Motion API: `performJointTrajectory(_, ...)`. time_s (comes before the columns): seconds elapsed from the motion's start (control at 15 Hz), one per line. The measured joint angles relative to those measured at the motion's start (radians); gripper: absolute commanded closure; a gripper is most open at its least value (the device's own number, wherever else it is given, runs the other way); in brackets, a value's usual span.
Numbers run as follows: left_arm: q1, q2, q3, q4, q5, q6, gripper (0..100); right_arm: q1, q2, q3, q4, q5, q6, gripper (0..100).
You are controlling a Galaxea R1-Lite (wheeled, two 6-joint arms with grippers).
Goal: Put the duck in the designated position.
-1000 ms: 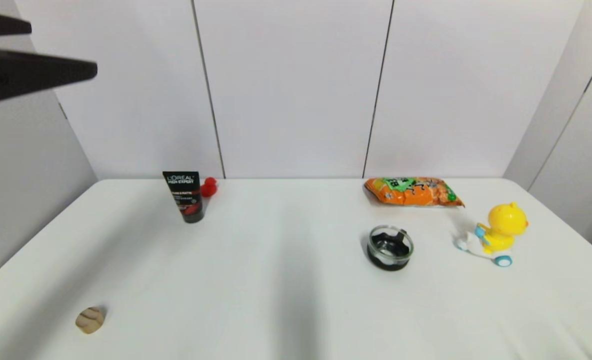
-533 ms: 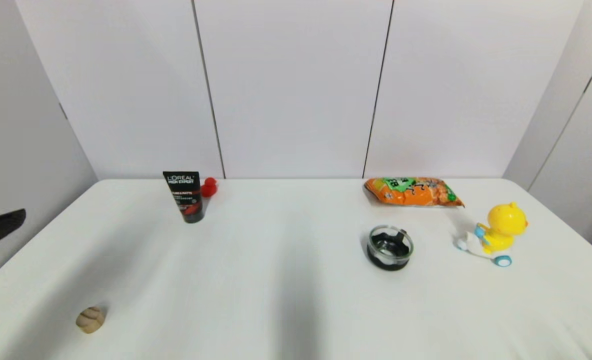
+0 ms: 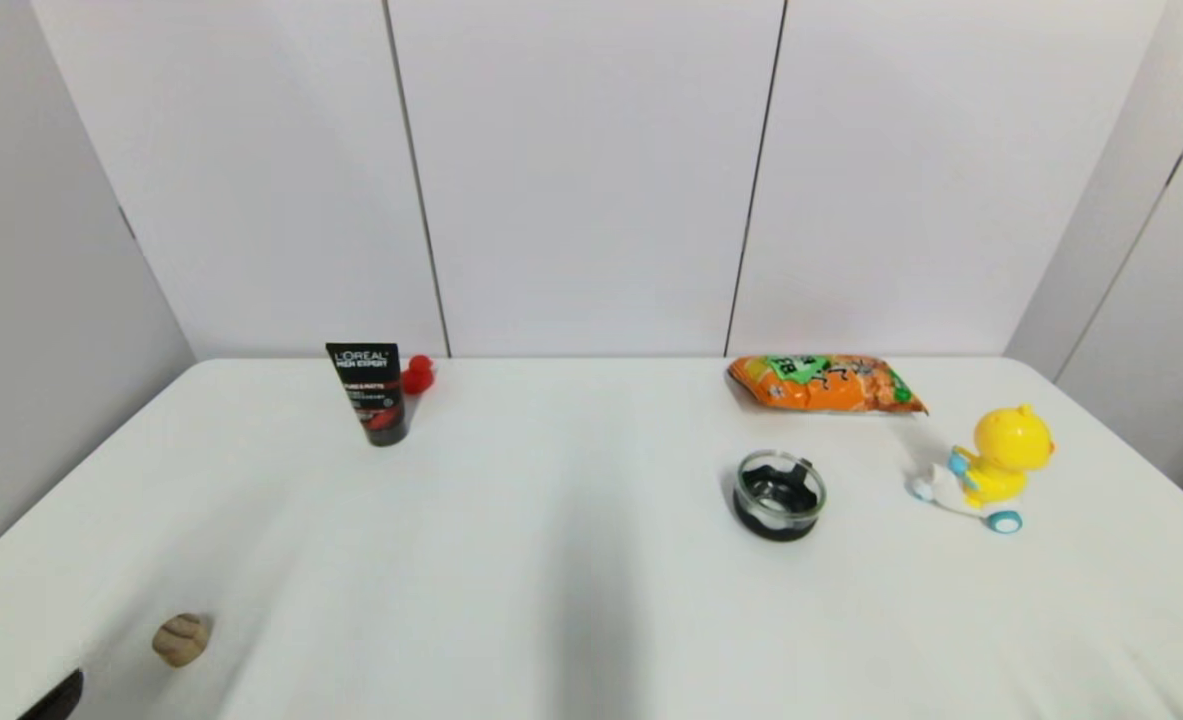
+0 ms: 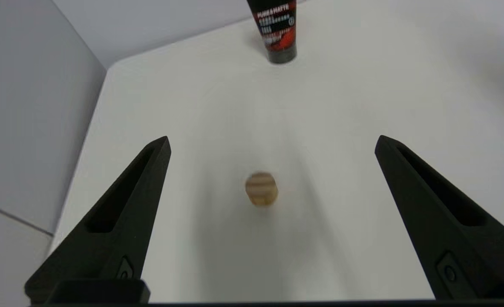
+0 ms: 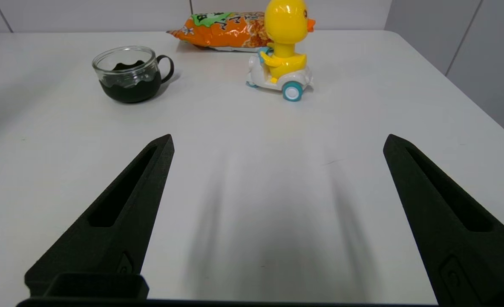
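The head view shows the duck [image 3: 417, 374] far back on the left of the white surface [image 3: 571, 560], just behind and beside the upright black tube [image 3: 370, 392], which hides part of its body; in the right wrist view only a red sliver of it shows at the frame edge, and the left wrist view shows the tube without it. The left pincer [image 4: 272, 143] hangs over the near left corner with its fingers spread wide and holding nothing, a small tan ridged lump [image 4: 260, 188] lying on the surface between them; the head view catches only a dark scrap of that arm at its bottom left corner. The right pincer [image 5: 277, 140] is likewise spread and empty, low over the near right side and out of the head view. Ahead of it stand a glass cup [image 5: 127, 73] with a dark lower half, whose contents are unclear, a yellow duck toy on a scooter [image 5: 282, 53] and an orange snack bag [image 5: 222, 29], partly hidden behind the toy
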Motion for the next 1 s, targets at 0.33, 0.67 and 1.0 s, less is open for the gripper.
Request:
performJointTrajectory(0.33,0.013,-0.201,0.212,-0.041,0.004,-0.041,0,0.0,0.0,0.0,0.0,0.0,0.0,0)
performJointTrajectory(0.67,0.023,-0.346,0.285,-0.012,0.034,-0.059,0,0.0,0.0,0.0,-0.001,0.0,0.0,0)
performJointTrajectory(1.0,0.025,-0.427,0.29,-0.004,0.048,-0.148,0,0.0,0.0,0.0,-0.001,0.0,0.0,0)
